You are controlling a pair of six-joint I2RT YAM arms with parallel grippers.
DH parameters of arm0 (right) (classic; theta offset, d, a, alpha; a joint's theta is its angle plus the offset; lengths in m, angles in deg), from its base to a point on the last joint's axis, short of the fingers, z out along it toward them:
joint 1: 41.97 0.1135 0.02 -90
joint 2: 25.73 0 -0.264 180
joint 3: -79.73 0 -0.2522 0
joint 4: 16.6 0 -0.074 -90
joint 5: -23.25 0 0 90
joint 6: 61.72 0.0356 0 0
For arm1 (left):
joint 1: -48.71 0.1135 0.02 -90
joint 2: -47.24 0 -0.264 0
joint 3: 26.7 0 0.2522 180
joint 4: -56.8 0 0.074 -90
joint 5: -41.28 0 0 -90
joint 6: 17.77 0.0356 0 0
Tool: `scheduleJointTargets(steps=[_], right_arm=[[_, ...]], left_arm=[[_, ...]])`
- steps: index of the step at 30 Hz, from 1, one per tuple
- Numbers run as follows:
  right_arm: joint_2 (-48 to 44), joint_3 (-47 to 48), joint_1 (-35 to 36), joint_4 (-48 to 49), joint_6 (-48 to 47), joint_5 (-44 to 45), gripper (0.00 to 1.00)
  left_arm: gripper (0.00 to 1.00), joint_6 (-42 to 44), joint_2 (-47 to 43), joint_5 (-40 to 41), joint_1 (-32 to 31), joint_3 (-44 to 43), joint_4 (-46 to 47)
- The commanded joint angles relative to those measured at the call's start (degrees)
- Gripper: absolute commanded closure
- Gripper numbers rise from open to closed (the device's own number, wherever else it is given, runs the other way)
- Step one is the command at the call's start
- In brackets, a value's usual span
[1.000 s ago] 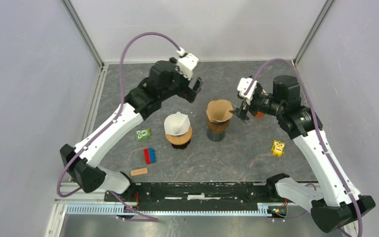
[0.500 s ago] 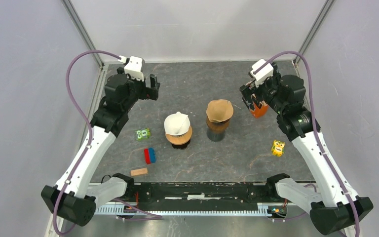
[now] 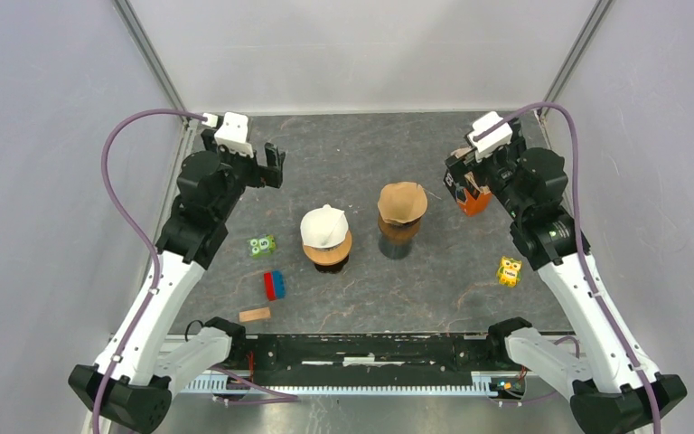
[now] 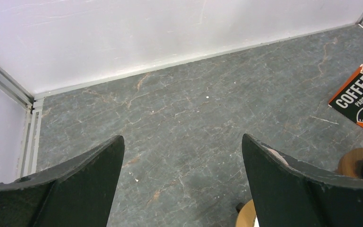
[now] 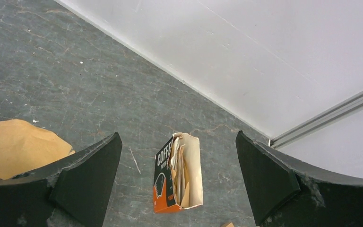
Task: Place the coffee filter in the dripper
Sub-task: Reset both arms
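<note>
A brown paper filter (image 3: 402, 201) sits open in the top of a brown dripper on a dark cylinder (image 3: 397, 242) at mid-table; its edge shows in the right wrist view (image 5: 19, 146). A white filter (image 3: 324, 225) sits cone-down in a wooden-collared dripper (image 3: 329, 254) to its left. My left gripper (image 3: 269, 168) is open and empty over bare table at the back left (image 4: 182, 138). My right gripper (image 3: 457, 185) is open and empty above the orange coffee filter box (image 5: 177, 175), which holds several filters.
The filter box (image 3: 475, 201) stands at the back right and also shows in the left wrist view (image 4: 359, 100). A green tile (image 3: 262, 245), a red and blue block (image 3: 274, 285), a wooden block (image 3: 254, 315) and a yellow toy (image 3: 508, 270) lie on the table.
Both arms have drawn back from the middle. My left gripper swung to the back left. My right gripper moved away from the brown filter to above the filter box.
</note>
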Motion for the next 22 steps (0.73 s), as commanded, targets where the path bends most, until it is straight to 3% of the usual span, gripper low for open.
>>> scheduleJointTargets(steps=[1, 22], right_arm=[[-2.6, -2.56, -0.16, 3.05, 0.36, 2.02, 0.02], [-4.08, -5.57, -2.69, 3.31, 1.96, -1.22, 0.02]], left_arm=[[0.0, 1.86, -3.58, -1.0, 0.27, -1.53, -2.15], [0.0, -0.99, -4.23, -5.67, 0.27, -2.34, -4.87]])
